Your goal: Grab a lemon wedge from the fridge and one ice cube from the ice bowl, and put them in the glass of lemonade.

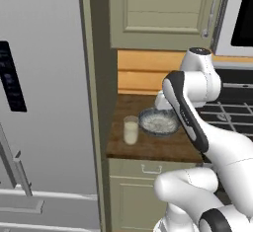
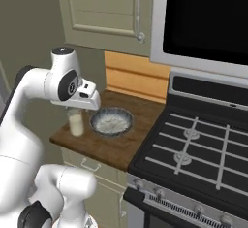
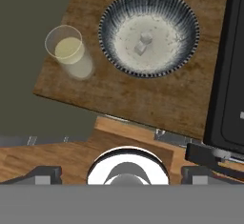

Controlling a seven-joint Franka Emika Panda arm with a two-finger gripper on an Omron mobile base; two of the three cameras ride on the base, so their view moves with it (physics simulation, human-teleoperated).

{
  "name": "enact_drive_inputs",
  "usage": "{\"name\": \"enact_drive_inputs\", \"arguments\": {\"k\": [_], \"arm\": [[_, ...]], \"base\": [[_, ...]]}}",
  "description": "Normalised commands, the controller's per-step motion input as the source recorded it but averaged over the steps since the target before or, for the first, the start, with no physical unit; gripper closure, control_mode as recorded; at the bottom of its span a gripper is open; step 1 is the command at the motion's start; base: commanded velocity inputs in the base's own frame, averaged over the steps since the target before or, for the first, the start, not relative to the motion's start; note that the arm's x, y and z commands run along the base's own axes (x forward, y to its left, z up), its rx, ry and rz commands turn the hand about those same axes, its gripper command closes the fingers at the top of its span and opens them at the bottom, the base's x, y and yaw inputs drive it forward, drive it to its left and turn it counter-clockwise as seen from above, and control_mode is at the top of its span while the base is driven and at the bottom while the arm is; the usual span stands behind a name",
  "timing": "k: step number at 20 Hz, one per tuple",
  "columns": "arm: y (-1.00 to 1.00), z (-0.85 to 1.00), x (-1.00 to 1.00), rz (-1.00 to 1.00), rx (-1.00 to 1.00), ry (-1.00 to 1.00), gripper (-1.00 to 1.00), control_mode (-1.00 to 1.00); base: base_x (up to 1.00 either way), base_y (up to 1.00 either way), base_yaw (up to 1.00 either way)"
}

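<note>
The glass of lemonade (image 3: 69, 51) stands on the wooden counter (image 3: 119, 94), left of the ice bowl (image 3: 148, 32). Two whitish ice cubes (image 3: 143, 44) lie in the middle of the bowl. My gripper (image 3: 123, 174) hangs well above both and looks straight down; it is open and holds nothing. From the base, the glass (image 1: 131, 130) and bowl (image 1: 159, 121) sit just right of the fridge (image 1: 44, 102), whose grey doors are closed. The lemon wedge is hidden. In the right base view my hand (image 2: 88, 98) hovers over the glass (image 2: 76, 123) and bowl (image 2: 111, 121).
A black gas stove (image 2: 193, 147) borders the counter on the right, with a microwave (image 2: 208, 18) above it. Beige wall cabinets (image 1: 158, 11) hang over the counter. The counter's front edge (image 3: 71, 101) drops off to a drawer below.
</note>
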Motion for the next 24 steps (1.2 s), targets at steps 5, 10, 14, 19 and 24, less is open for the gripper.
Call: {"name": "enact_drive_inputs", "arguments": {"k": [5, 10, 14, 19, 24], "arm": [[0.00, 0.00, 0.00, 0.00, 0.00, 0.00, -1.00, 1.00], [0.00, 0.00, 0.00, 0.00, 0.00, 0.00, -1.00, 1.00], [0.00, 0.00, 0.00, 0.00, 0.00, 0.00, -1.00, 1.00], [0.00, 0.00, 0.00, 0.00, 0.00, 0.00, -1.00, 1.00], [0.18, -0.39, 0.48, 0.00, 0.00, 0.13, -1.00, -1.00]], "base": [[0.16, -0.56, 0.05], [0.49, 0.10, 0.00], [0.60, 0.18, 0.00], [0.29, 0.09, 0.00], [0.00, 0.00, 0.00]]}}
